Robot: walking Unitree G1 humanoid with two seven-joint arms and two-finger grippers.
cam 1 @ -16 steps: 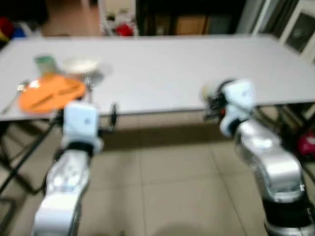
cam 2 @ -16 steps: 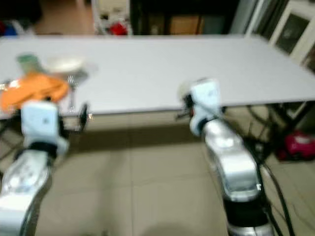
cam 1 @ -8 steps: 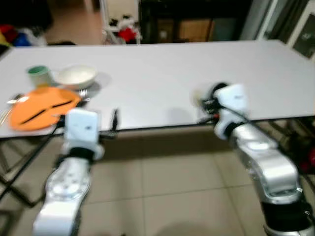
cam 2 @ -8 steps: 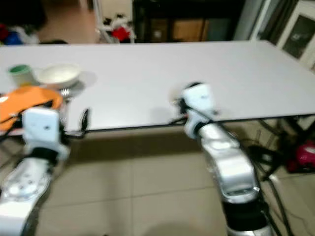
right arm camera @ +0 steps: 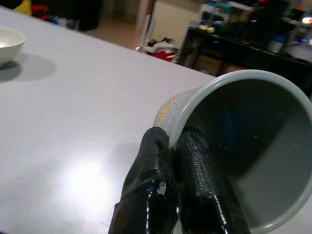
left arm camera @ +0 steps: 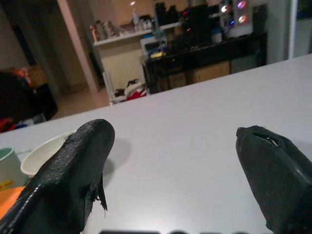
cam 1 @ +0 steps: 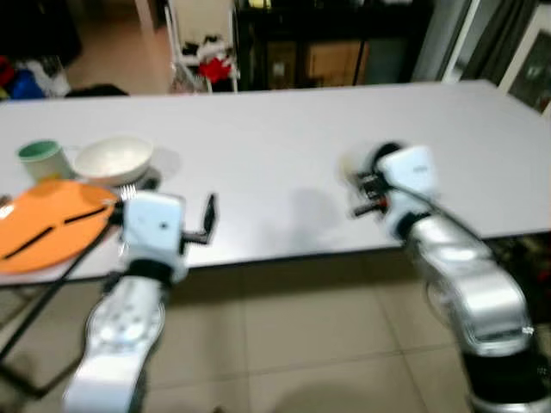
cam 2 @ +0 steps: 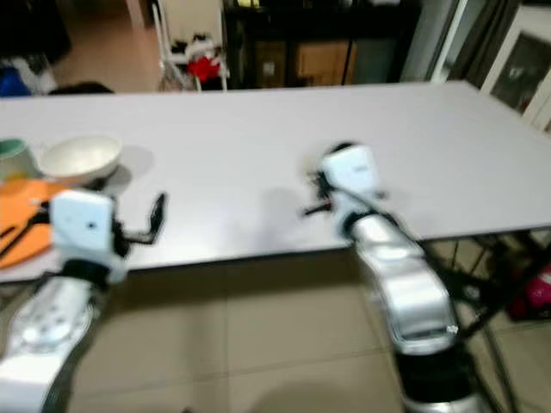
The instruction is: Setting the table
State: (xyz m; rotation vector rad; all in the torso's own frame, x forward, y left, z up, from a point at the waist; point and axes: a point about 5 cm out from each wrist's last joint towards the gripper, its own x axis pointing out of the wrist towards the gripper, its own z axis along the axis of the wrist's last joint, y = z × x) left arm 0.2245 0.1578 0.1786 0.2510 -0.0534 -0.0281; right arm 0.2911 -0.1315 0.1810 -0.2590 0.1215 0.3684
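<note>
White long table [cam 1: 284, 129] running across a dim room, dark shelving and clutter behind at 12 o'clock. Toward 9 o'clock from the table's middle, one place partly laid: orange plate [cam 1: 43, 237] with short black marks [cam 1: 60, 225] across it, white bowl [cam 1: 113, 158] just beyond at 1 o'clock of the plate, green cup [cam 1: 40, 158] beside the bowl at its 9 o'clock.

Right of the table's middle, toward 4 o'clock and near the front edge: right gripper [right arm camera: 171, 146] over the tabletop, fingers pinched on the rim of a grey cup [right arm camera: 253, 161], one finger inside the wall and one outside. Cup tipped, mouth toward the wrist camera, inside apparently empty. Its base is clear of the table.

Left gripper [left arm camera: 173, 136] at about 8 o'clock, over the front edge just beside the plate, jaws spread wide, holding nothing.

Handling, as a judgement: looks rigid and smooth, probably glazed ceramic or hard plastic, so light enough for a rim pinch but slick and prone to swing or slip around that single narrow contact. Possibly breakable if dropped on the hard top. Best kept pinched firmly on the wall near the rim, brought upright, and lowered slowly until the base sits flat before letting go.
</note>
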